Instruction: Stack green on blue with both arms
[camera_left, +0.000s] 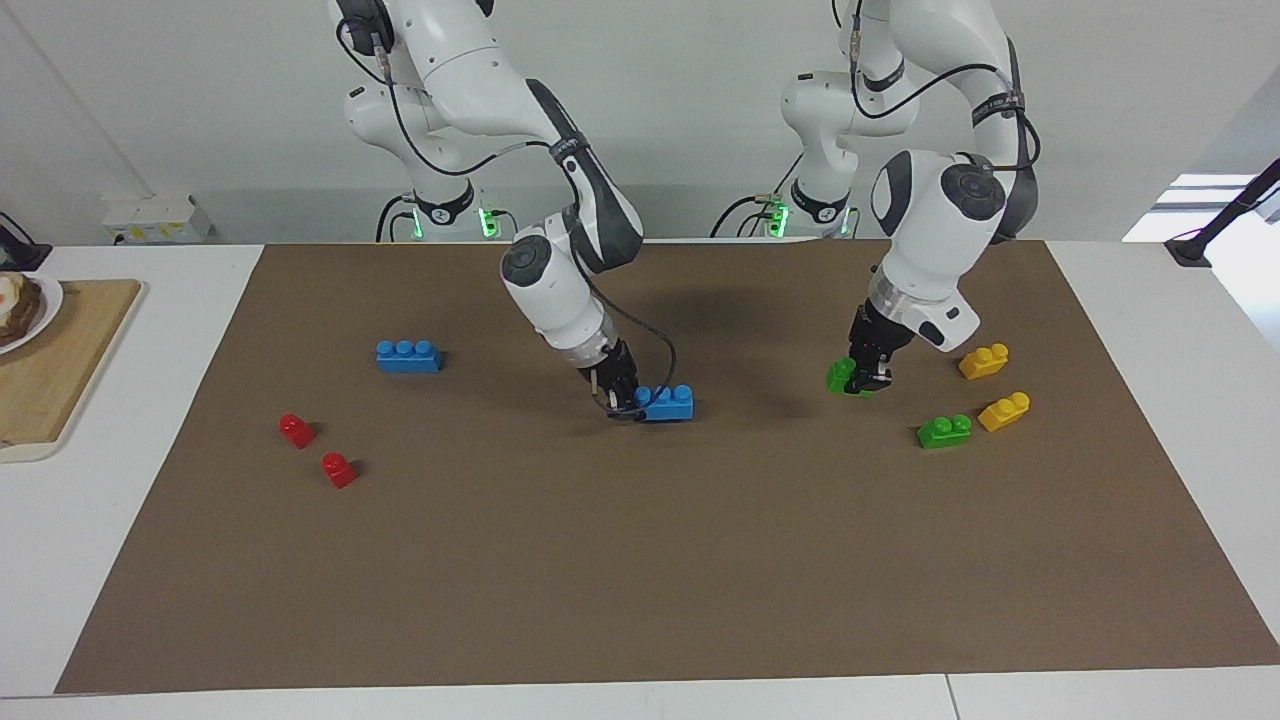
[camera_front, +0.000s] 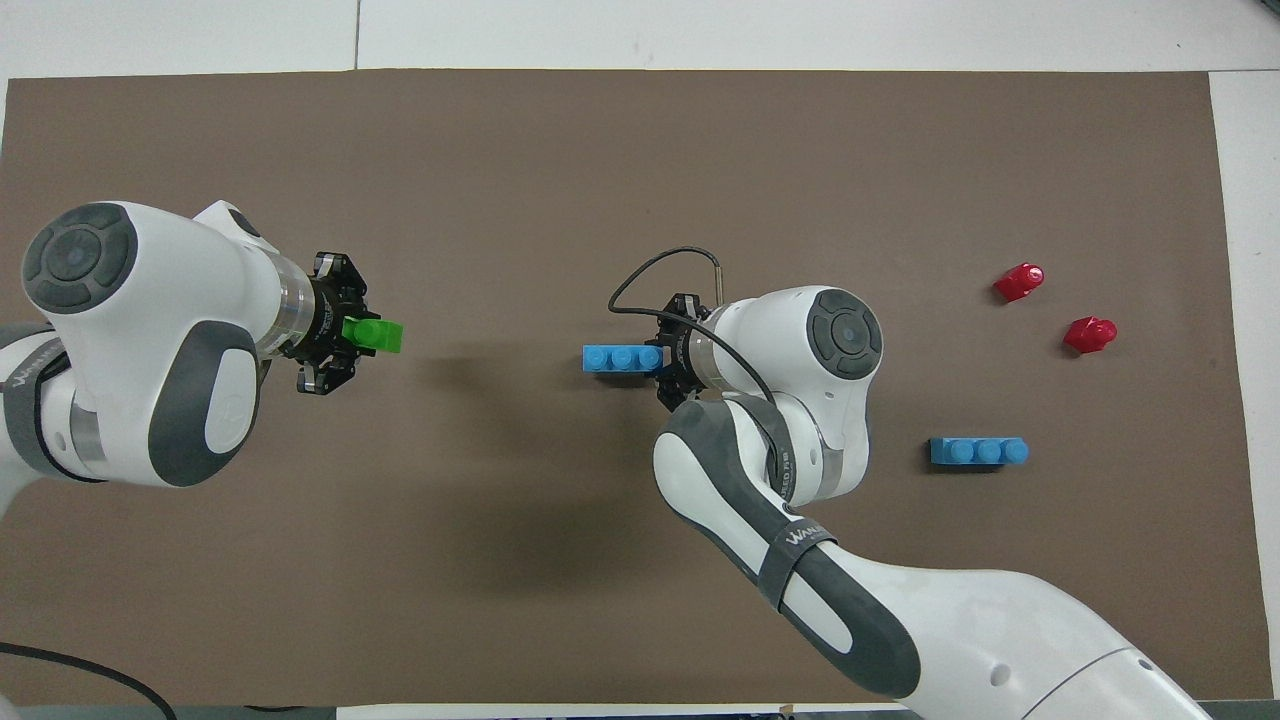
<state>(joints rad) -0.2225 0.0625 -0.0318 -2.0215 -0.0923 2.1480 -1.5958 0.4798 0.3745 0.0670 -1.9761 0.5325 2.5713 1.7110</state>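
Jaws, left gripper (camera_left: 868, 372): closed on a green brick (camera_left: 842, 375), well above the mat (camera_left: 640, 560) toward the left arm's end.
Jaws, right gripper (camera_left: 622, 392): clamped on one end of a blue brick (camera_left: 668, 402) at mid-mat; brick appears to rest on the mat.
Purpose, judged: right arm steadies the blue base while left brings green across to press on its studs.
Progress: stacking not yet done; bricks well apart.
Count: green two, blue two, yellow two, red two.
Spare green (camera_left: 944, 431): beside the yellow pair (camera_left: 1004, 411).
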